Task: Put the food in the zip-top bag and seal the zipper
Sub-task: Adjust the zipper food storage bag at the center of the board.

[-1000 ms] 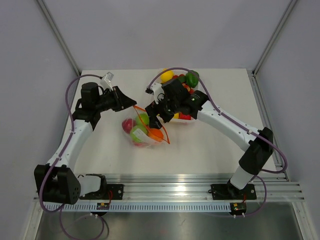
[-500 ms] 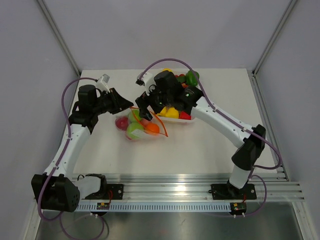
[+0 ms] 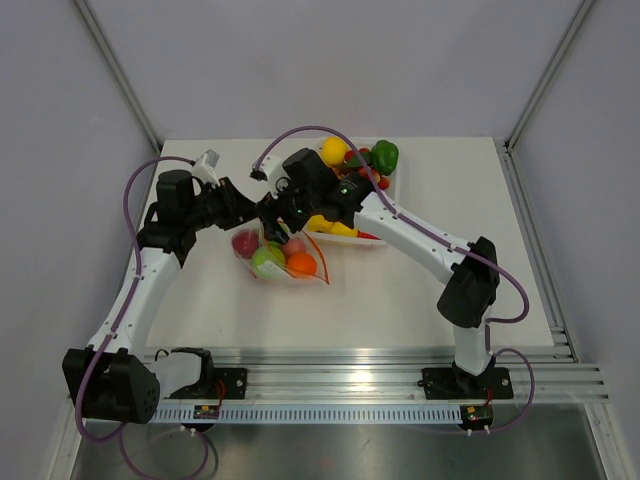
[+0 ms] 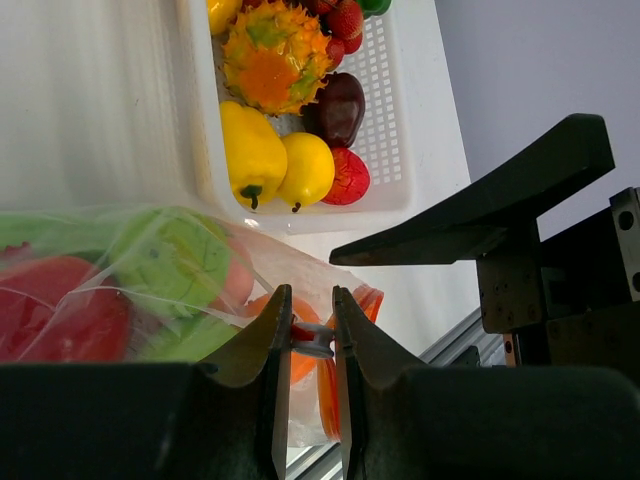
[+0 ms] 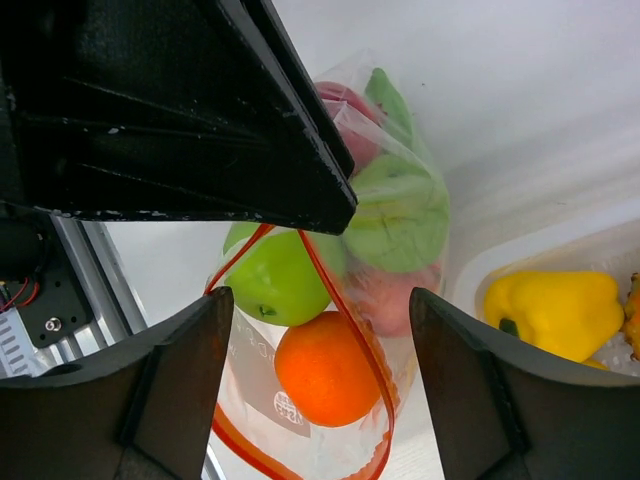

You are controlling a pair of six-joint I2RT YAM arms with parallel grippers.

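The zip-top bag lies left of centre, holding a green apple, an orange, a pale green piece and a red piece. Its orange-red zipper gapes in an open loop. My left gripper is shut on the zipper's edge at the bag's far corner; its pads pinch it. My right gripper is open and empty, right above the bag's mouth, next to the left fingers.
A white tray at the back centre holds more food: a yellow pepper, a lemon, a spiky orange-green fruit, a dark red piece and a green pepper. It touches the bag's right side.
My right gripper has swung left from the tray side to over the bag's mouth. The bag and my left gripper have shifted a little left.
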